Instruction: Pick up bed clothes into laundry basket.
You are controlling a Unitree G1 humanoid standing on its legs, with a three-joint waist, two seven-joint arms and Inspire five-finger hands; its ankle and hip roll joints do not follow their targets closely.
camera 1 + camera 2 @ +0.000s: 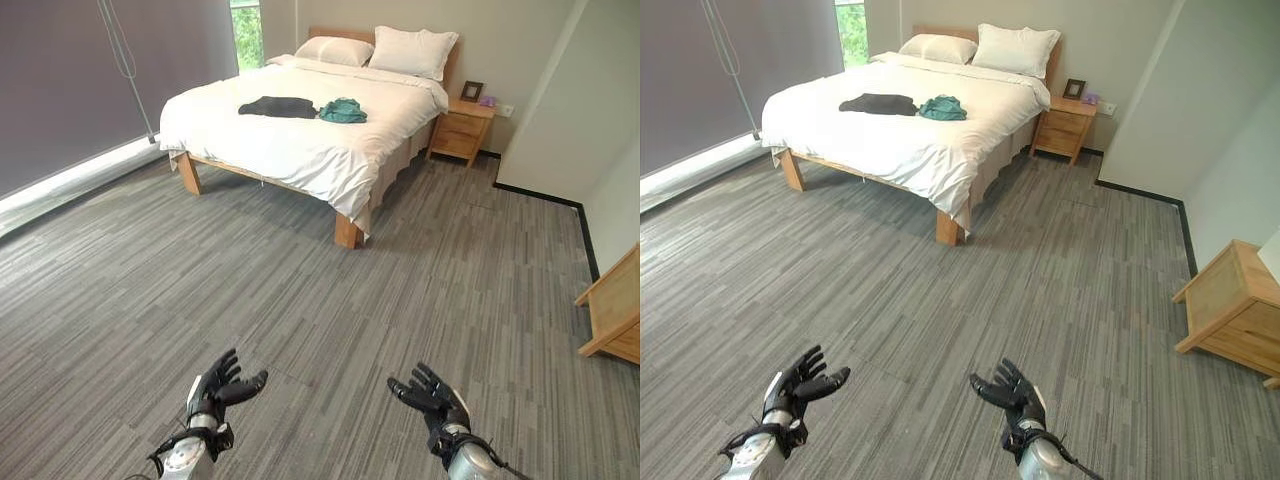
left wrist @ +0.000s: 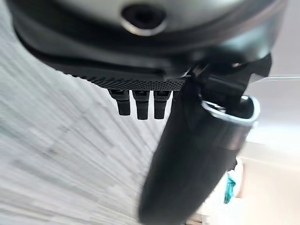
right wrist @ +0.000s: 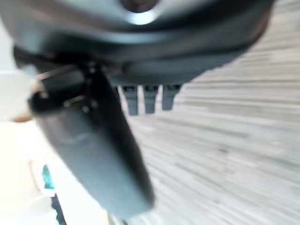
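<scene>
Two garments lie on the white bed [image 1: 300, 140] across the room: a black one [image 1: 278, 106] spread flat and a crumpled teal one [image 1: 343, 111] just to its right. My left hand [image 1: 215, 392] and right hand [image 1: 432, 395] hover well above the carpet at the near edge, far from the bed, both open with fingers spread and holding nothing. The teal garment [image 2: 228, 186] shows small past the left thumb in the left wrist view, and likewise [image 3: 46, 178] in the right wrist view.
Two pillows [image 1: 390, 49] rest at the headboard. A wooden nightstand [image 1: 462, 128] stands right of the bed, with a picture frame on it. Another wooden cabinet [image 1: 1232, 305] sits by the right wall. Grey carpet stretches between me and the bed. A window wall runs along the left.
</scene>
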